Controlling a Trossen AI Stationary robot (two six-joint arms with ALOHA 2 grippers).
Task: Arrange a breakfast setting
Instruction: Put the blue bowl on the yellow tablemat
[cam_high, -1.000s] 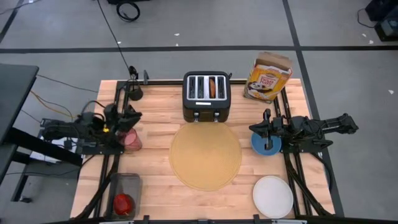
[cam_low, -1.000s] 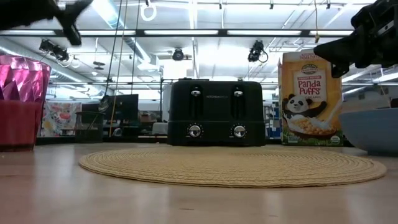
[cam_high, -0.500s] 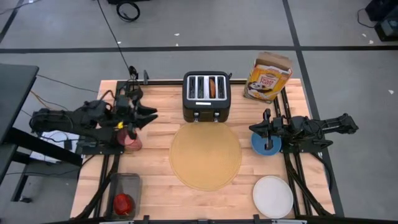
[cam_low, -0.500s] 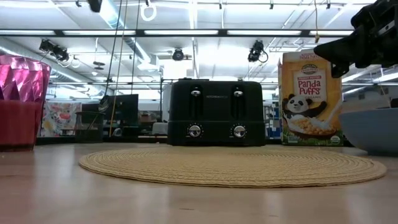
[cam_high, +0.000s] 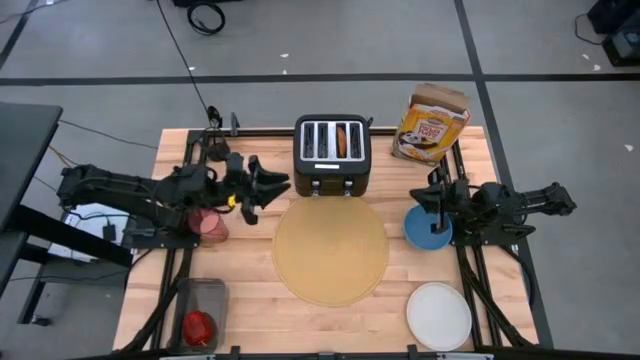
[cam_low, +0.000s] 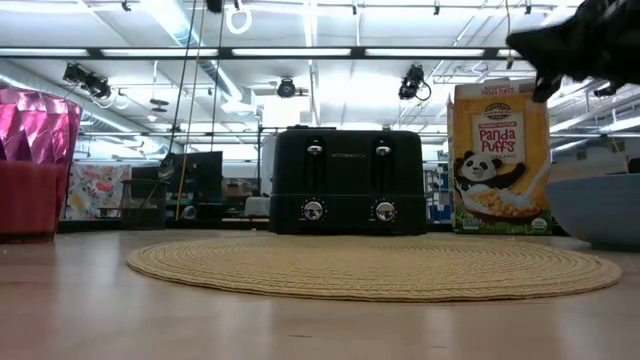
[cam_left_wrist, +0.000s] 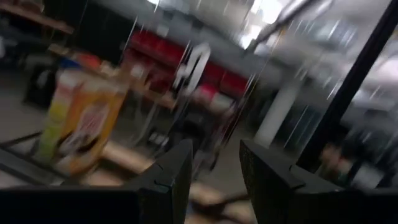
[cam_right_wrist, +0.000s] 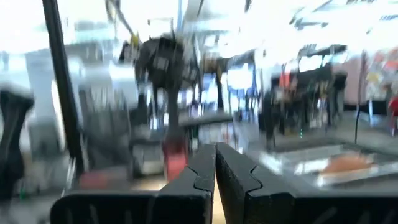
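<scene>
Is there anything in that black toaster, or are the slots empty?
Not empty. From above, the toaster has something brown, likely a bagel, in one slot; the other slots look empty.

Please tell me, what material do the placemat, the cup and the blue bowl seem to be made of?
Placemat: probably woven straw or similar fibre, matte; ribbed coils show in the low view. Cup: likely translucent pink plastic, glossy, faceted. Bowl: smooth blue, ceramic or plastic; cannot tell which.

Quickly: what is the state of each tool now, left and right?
Left tool: open, holding nothing.
Right tool: closed, holding nothing.
</scene>
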